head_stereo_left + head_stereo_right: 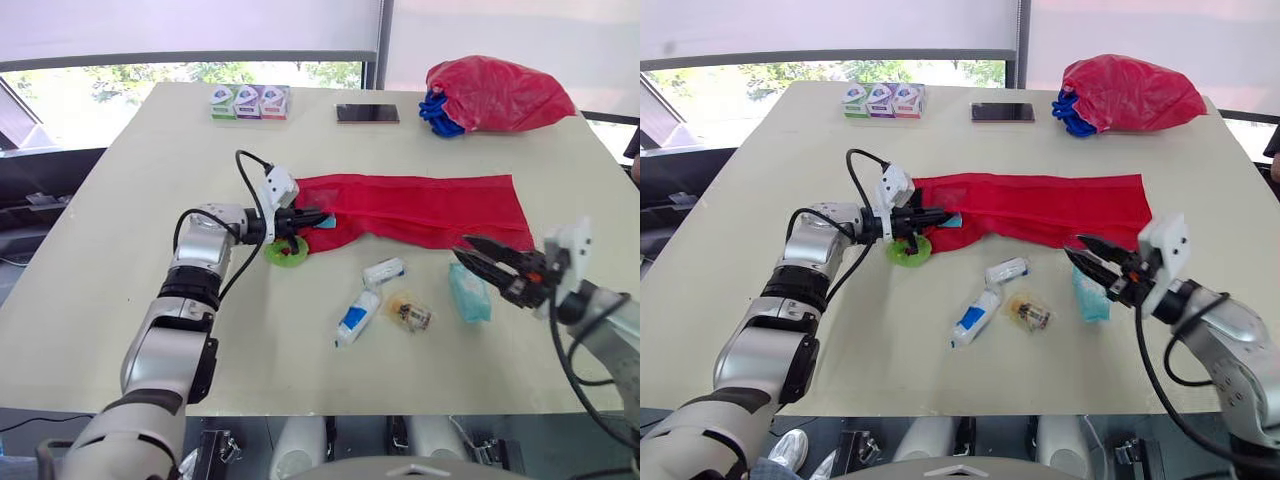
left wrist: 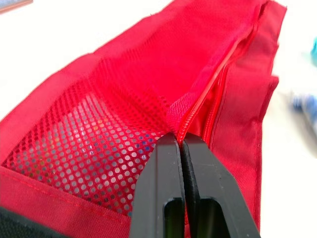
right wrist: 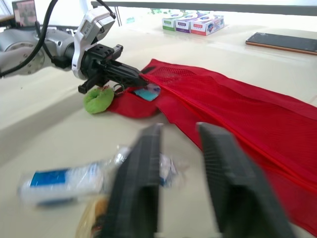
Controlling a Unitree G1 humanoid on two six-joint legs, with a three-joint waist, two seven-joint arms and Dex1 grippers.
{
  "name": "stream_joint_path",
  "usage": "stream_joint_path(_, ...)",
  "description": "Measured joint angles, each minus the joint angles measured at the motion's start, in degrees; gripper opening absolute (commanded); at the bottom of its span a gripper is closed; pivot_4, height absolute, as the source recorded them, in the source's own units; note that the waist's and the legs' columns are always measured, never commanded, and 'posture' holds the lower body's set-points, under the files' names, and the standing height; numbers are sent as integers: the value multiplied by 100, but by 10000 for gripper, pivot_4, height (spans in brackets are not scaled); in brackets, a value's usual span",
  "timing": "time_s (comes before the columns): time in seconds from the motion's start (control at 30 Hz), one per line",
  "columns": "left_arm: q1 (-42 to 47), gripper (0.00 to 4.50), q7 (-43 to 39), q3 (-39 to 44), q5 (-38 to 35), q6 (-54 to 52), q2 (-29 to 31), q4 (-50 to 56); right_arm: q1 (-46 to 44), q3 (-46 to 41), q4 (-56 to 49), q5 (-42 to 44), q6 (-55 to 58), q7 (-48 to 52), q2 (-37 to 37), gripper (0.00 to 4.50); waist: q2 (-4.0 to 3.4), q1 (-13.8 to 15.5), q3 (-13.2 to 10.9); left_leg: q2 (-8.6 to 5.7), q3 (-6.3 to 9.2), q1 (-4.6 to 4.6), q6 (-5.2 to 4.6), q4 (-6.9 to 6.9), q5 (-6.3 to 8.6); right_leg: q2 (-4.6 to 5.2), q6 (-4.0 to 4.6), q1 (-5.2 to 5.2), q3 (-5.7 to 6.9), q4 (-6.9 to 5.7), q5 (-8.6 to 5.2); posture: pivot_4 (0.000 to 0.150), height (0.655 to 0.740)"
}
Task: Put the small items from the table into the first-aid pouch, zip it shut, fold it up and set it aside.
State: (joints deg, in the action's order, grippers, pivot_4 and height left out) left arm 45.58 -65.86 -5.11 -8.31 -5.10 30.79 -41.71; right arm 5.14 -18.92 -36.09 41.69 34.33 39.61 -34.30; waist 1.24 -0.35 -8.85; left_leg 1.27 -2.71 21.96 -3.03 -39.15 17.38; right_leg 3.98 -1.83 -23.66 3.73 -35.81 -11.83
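The first-aid pouch (image 1: 420, 205) is seen to be of matt red woven cloth, with a finely holed mesh panel (image 2: 99, 148) and a toothed red zip (image 2: 210, 106). The fingers (image 2: 161, 193) of the left end effector (image 2: 179, 143) are shown as smooth black plastic with a dull sheen. The bench (image 1: 140, 190) is finished smooth, matt and cream. A glossy plastic tube (image 1: 357, 318) and a crinkled, shiny red bag (image 1: 500, 92) are noted. The green item (image 3: 98, 99) appears soft and fuzzy, though it is poorly resolved.
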Motion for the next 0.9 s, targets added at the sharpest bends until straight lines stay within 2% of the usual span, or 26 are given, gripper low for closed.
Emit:
stream_joint_path(0.03, -169, 0, -76, 4, 68, 85, 257, -2, 337, -391, -43, 175, -62, 54, -10, 33361, 0, -15, 0, 1, -3, -2, 0, 0, 0, 0, 0, 0, -3, 0, 0, 1500, 7400)
stream_joint_path(0.1, -222, 0, -139, 1, 142, 174, 345, -1, 462, -666, -143, 354, -112, 100, -25, 41403, 0, -13, 0, -1, -4, -3, 0, -3, 0, 4, -1, 1, -3, -2, 1, 1500, 7400)
stream_joint_path(0.13, -239, 0, -151, 0, 147, 198, 371, 2, 501, -710, -172, 391, -124, 122, -35, 41403, 0, 7, 0, -1, -3, -3, 0, -4, 0, 6, -3, 1, -2, -2, 0, 1500, 7400)
stream_joint_path(0.17, -292, 0, -181, -6, 175, 289, 438, 6, 653, -846, -244, 460, -159, 188, -76, 43262, 0, 22, 0, 0, -1, -5, 0, -4, 0, 5, -8, 3, 0, -2, -4, 1500, 7400)
stream_joint_path(0.3, -416, 0, -281, -2, 373, 761, 850, -187, 1334, -1665, -323, 615, -323, 508, -268, 43262, 2, 34, 2, 3, -4, -9, 0, -3, 0, 4, -2, 3, -2, -3, -1, 1500, 7400)
stream_joint_path(0.43, -281, 0, -292, 0, 486, 1163, 906, -600, 1705, -2068, -348, 831, -433, 771, -315, 43262, 2, 71, 2, 3, -5, -10, 0, -5, 0, 5, -19, 4, -2, -4, -10, 1500, 7400)
stream_joint_path(0.47, -235, 6358, -316, 1, 486, 1178, 905, -682, 1826, -2140, -363, 850, -453, 846, -375, 45000, 2, 86, 2, 3, -5, -10, 0, -5, 0, 5, -19, 4, -2, -4, -11, 1500, 7400)
stream_joint_path(0.5, -218, 8830, -333, 4, 487, 1177, 909, -713, 1889, -2189, -374, 855, -459, 887, -395, 45000, 3, 95, 2, 3, -5, -10, 0, -5, 0, 5, -19, 4, -2, -5, -11, 1500, 7400)
stream_joint_path(0.67, -187, 33038, -1009, 4, 347, 823, 916, -487, 2092, -2326, -411, 953, -518, 1001, -466, 45000, 3, 122, 2, 1, -3, -4, 0, -5, 1, 5, -10, 3, 0, -4, -6, 1500, 7400)
stream_joint_path(0.7, -185, 33038, -1064, 4, 333, 790, 916, -423, 2092, -2335, -421, 969, -522, 1000, -468, 45000, 3, 123, 2, 1, -3, -3, -1, -5, 1, 5, -9, 3, 0, -4, -5, 1500, 7400)
stream_joint_path(0.73, -181, 41507, -1186, 15, 245, 697, 918, -295, 2097, -2357, -458, 1007, -529, 988, -471, 45000, 3, 129, 2, 0, -2, -2, -1, -5, 1, 6, 0, 3, 0, -3, 0, 1500, 7400)
stream_joint_path(0.77, -176, 44307, -1265, 19, 177, 652, 917, -174, 2096, -2375, -493, 1024, -537, 977, -478, 45000, 4, 130, 2, 0, -2, -2, -1, -6, 1, 6, -1, 3, 0, -3, -1, 1500, 7400)
stream_joint_path(0.9, -176, 44307, -1296, 61, 38, 555, 786, 258, 2083, -2365, -635, 1057, -550, 851, -490, 45000, 3, 136, 2, -1, -2, -4, -1, -6, 1, 7, -2, 5, -1, -3, -1, 1500, 7400)
